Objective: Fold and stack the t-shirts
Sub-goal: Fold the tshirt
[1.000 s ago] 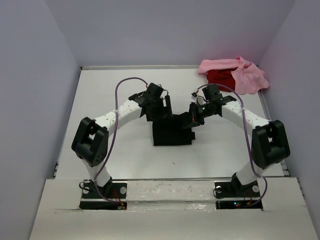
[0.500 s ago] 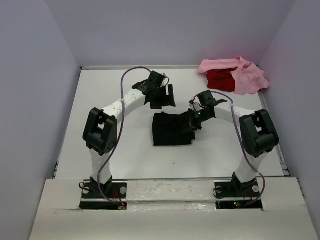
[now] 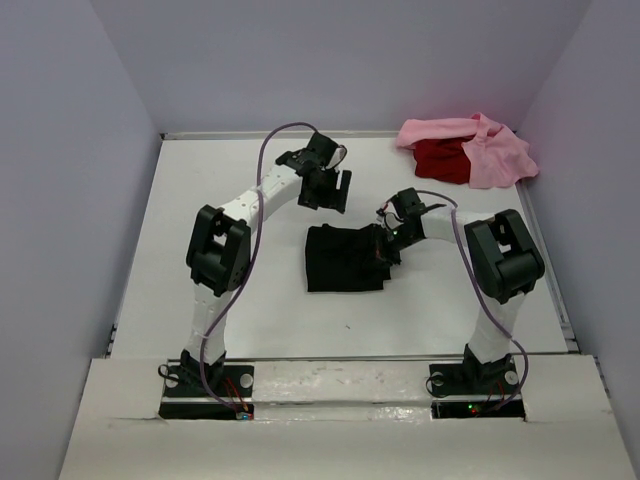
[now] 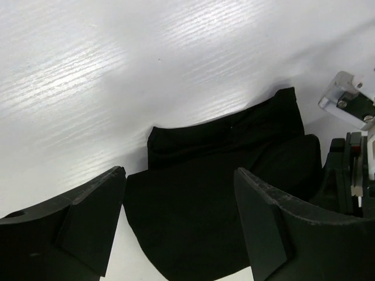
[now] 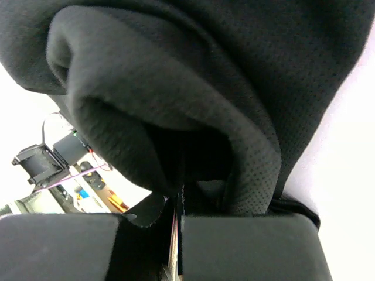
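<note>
A folded black t-shirt (image 3: 343, 260) lies mid-table. My right gripper (image 3: 386, 246) is shut on its right edge; in the right wrist view, bunched black cloth (image 5: 176, 76) fills the picture and runs down between the closed jaws (image 5: 179, 225). My left gripper (image 3: 335, 190) hangs open just beyond the shirt's far edge and holds nothing. From the left wrist the black t-shirt (image 4: 222, 187) lies below, between the spread fingers (image 4: 88, 228). A light pink t-shirt (image 3: 497, 155) and a red t-shirt (image 3: 440, 160) sit heaped in the far right corner.
White walls close the table (image 3: 220, 220) at the back and on both sides. The right arm's gripper body (image 4: 351, 170) shows at the right edge of the left wrist view, close to the black shirt.
My left gripper has drawn back toward the far wall. The right arm has folded in closer, still gripping the shirt's right edge.
</note>
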You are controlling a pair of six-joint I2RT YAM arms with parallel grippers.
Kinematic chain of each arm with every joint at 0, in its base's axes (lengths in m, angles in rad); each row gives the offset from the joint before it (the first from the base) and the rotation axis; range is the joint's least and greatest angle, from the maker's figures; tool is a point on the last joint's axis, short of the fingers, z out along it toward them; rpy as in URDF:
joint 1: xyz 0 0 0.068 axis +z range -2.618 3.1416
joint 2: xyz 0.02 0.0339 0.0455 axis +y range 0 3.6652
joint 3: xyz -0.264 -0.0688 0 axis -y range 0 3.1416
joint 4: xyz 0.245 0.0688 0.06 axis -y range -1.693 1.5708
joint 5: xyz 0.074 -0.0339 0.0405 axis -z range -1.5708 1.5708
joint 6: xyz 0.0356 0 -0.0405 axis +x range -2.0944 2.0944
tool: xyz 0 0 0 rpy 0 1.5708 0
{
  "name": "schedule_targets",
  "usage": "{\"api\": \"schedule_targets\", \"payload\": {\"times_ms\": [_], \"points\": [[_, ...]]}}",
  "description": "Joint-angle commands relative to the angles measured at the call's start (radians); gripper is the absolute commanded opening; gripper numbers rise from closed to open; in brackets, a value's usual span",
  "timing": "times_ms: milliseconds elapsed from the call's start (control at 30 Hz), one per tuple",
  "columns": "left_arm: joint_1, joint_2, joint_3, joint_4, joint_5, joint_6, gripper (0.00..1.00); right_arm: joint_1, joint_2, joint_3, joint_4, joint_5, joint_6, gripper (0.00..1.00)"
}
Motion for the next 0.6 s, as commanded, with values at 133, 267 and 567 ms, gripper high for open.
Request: {"api": "schedule_targets", "payload": {"times_ms": [133,267,567], "points": [[0.006,-0.041,0.016,-0.087,0.068,0.218,0.86,0.002,-0.004,-0.025,0.034,0.019,0.007,0.0],[-0.009,-0.077,-0.041,-0.049,0.091,0.222,0.86,0.002,-0.002,-0.028,0.033,0.013,0.009,0.0],[-0.038,-0.032,-0.029,-0.083,0.154,0.255,0.86,0.002,0.004,-0.01,0.011,0.01,0.001,0.0]]}}
